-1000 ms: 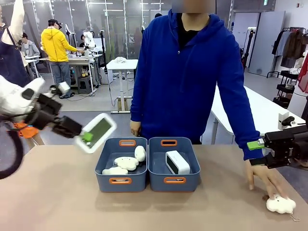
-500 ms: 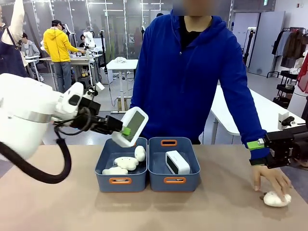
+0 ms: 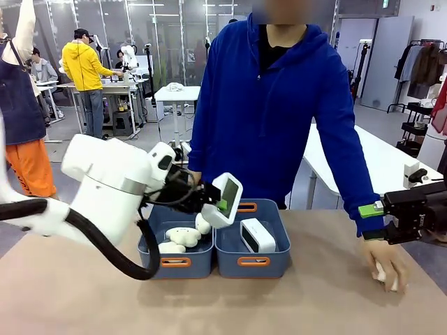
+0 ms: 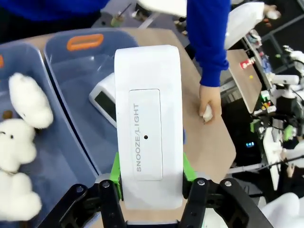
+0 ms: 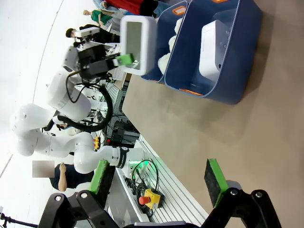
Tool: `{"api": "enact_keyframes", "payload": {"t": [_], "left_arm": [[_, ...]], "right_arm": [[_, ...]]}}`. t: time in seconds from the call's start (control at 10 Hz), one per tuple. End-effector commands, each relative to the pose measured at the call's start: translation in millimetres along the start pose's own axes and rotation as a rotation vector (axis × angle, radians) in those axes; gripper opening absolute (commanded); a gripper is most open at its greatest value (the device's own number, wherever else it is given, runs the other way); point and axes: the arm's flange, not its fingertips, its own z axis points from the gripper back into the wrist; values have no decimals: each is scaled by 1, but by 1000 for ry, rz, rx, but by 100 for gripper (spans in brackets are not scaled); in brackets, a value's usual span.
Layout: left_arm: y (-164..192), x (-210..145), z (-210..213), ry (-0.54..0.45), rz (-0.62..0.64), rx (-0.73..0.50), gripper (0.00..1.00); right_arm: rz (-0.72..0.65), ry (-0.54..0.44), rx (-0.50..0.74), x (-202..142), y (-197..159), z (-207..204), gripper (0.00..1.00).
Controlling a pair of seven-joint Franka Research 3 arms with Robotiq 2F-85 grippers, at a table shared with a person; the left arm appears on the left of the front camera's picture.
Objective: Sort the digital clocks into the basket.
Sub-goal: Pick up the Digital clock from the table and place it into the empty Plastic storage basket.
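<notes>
Two white clocks, two slate-blue baskets

One digital clock lies on its side inside the right-hand basket — dark display turned toward the left wall. The second clock hangs tilted in the air above the seam between the two bins, its narrow top side printed SNOOZE/LIGHT — pinched at its lower sides by green pads.
</notes>
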Motion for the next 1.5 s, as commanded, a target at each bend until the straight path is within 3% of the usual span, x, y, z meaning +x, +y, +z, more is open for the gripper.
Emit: {"api": "enact_keyframes", "payload": {"t": [0.0,0.5,0.6,1.0,1.2,1.4], "left_arm": [[-5,8,-25,-30,92,35,9],[12,1,-56,9,205,88,9],[12,1,-58,14,211,94,61],[4,2,-46,-1,195,114,98],[2,4,-8,50,137,135,100],[26,5,84,249,57,17,100]], "right_arm": [[1,9,-3,0,1,2,100],[1,9,-3,0,1,2,100],[1,9,-3,0,1,2,100],[1,9,-3,0,1,2,100],[1,9,-3,0,1,2,100],[1,9,-3,0,1,2,100]]}}
